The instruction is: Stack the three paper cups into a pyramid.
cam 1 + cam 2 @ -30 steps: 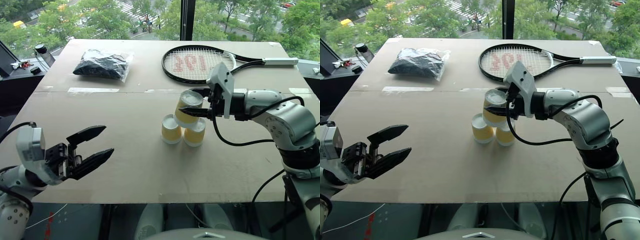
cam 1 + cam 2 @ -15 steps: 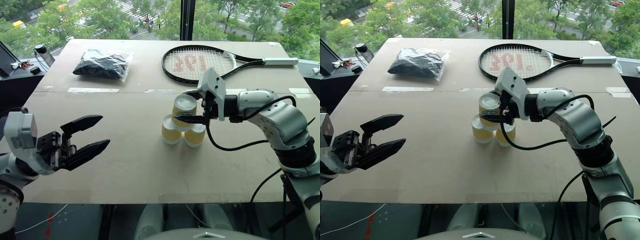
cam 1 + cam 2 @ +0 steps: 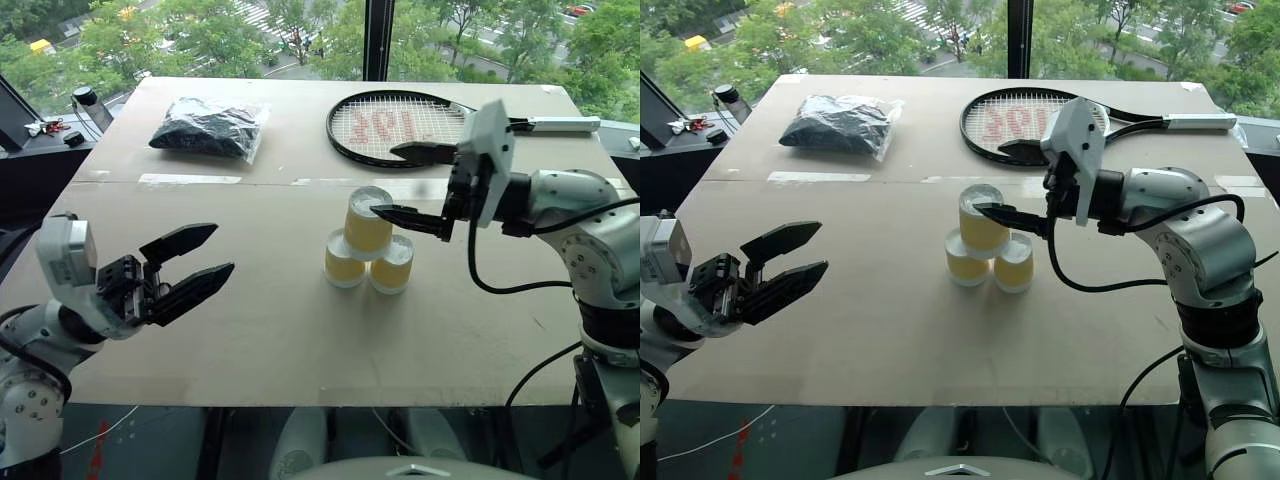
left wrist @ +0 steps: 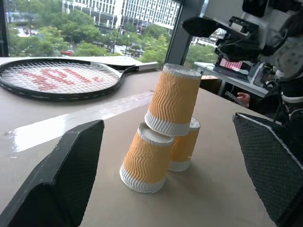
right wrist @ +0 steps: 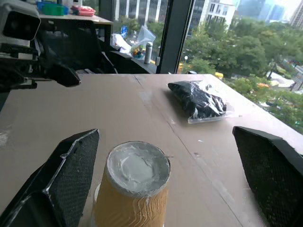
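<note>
The pyramid (image 3: pixel 367 250) stands mid-table (image 3: pixel 300 330), top cup (image 3: pixel 367 220) on two others; the right gripper (image 3: pixel 412 184) hangs open beside it, the left gripper (image 3: pixel 195 265) open, well apart

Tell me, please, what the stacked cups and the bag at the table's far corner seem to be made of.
Cups: apparently paper, matte, with rippled yellow-orange sleeves and white ribbed rims. Bag: likely thin clear plastic, glossy and crinkled, around something dark that cannot be identified.
</note>
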